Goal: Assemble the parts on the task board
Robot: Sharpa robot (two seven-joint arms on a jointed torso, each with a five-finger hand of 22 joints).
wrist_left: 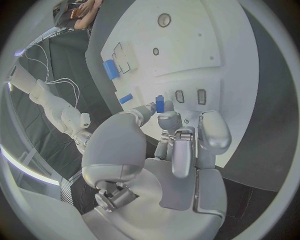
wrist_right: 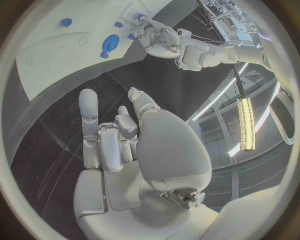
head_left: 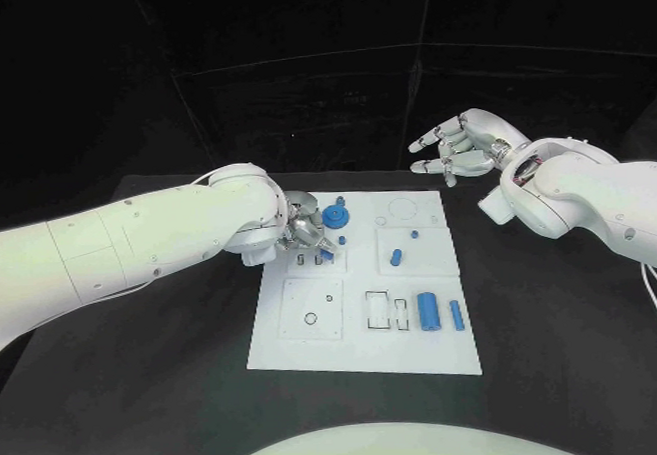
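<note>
- Left robot hand (head_left: pixel 303 231): lowered over the upper left of the board (head_left: pixel 365 356), pinching a small blue peg (wrist_left: pixel 159 104) at its fingertips; the peg's tip hangs just above the board, beside two small slots.
- Right robot hand (head_left: pixel 463 143): raised beyond the board's far right corner, fingers spread, holding nothing.
- Gear (head_left: pixel 337 220): blue, flat on the board just beside the left robot hand.
- Other parts: a short pin (head_left: pixel 397 256) mid-board; two cylinders (head_left: pixel 428 311) near the right edge.
- Handling, as judged: the peg looks rigid, light and smooth, so apt to slip or tilt; a fingertip pinch on its upper half leaves the lower end free for insertion.
- Worktop (head_left: pixel 161 393): black, carrying the board.
</note>
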